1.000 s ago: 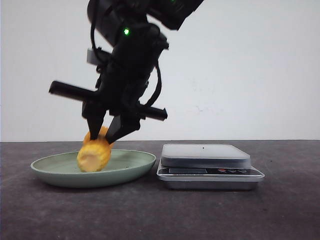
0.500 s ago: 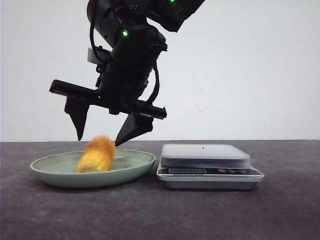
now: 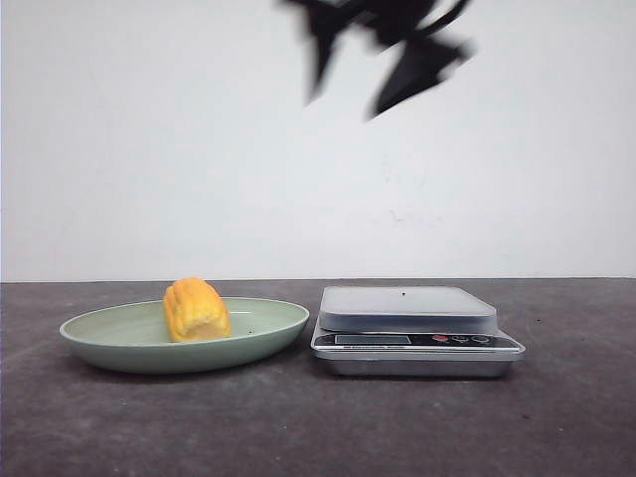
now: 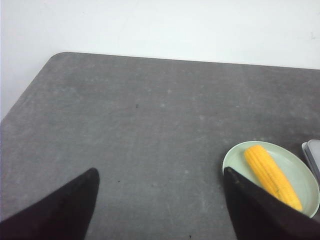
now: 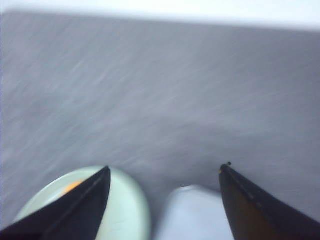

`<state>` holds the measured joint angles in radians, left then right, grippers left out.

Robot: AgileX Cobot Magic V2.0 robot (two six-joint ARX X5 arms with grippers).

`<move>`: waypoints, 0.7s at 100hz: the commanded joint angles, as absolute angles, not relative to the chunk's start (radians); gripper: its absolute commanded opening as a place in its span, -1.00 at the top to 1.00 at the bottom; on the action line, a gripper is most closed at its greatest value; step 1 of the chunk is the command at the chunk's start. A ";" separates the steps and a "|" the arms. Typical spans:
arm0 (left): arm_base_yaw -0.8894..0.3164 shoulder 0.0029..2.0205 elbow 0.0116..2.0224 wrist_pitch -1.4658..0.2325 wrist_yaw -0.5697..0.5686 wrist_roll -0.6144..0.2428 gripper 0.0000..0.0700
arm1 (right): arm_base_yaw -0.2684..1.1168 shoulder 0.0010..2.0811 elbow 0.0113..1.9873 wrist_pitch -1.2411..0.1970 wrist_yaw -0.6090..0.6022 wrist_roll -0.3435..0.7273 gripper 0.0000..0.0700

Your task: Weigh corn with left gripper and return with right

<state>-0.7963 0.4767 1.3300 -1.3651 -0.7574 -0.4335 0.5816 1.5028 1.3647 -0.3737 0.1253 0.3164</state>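
The corn (image 3: 196,309), a short orange-yellow cob, lies free on the pale green plate (image 3: 99,343) at the left. It also shows in the left wrist view (image 4: 272,176) and as an orange sliver in the right wrist view (image 5: 72,186). The silver scale (image 3: 407,308) stands right of the plate, its platform bare. My right gripper (image 3: 348,104) is open and empty, blurred, high above the plate and scale (image 5: 164,168). My left gripper (image 4: 160,171) is open and empty over bare table beside the plate (image 4: 235,160); it is out of the front view.
The dark grey table (image 3: 318,427) ends at a white wall behind. The right wrist view shows the plate (image 5: 130,205) and the scale (image 5: 192,215) below the fingers. The table's rounded corner (image 4: 55,57) shows in the left wrist view.
The right gripper opened and let go of the corn onto the plate, then rose fast to the top of the view and to the right. The corn rolled and settled.
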 commanded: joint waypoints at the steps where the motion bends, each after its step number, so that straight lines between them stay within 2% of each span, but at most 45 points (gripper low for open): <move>1: -0.805 0.480 1.340 -1.356 -0.762 -0.432 -0.36 | 0.522 1.424 1.384 -0.437 0.115 0.240 -0.23; 21: -0.805 0.481 1.339 -1.338 -0.762 -0.430 -0.36 | 0.288 1.135 1.384 -0.650 0.105 0.119 -0.23; 33: -0.805 0.480 1.336 -1.322 -0.762 -0.428 -0.36 | 0.192 0.971 1.383 -0.774 0.091 0.077 -0.23; 52: -0.805 0.480 1.313 -1.306 -0.762 -0.428 -0.36 | 0.169 0.747 1.363 -0.934 0.063 0.095 -0.23; 70: -0.805 0.475 1.243 -1.246 -0.760 -0.424 -0.36 | 0.169 0.570 1.319 -1.044 -0.035 0.147 -0.24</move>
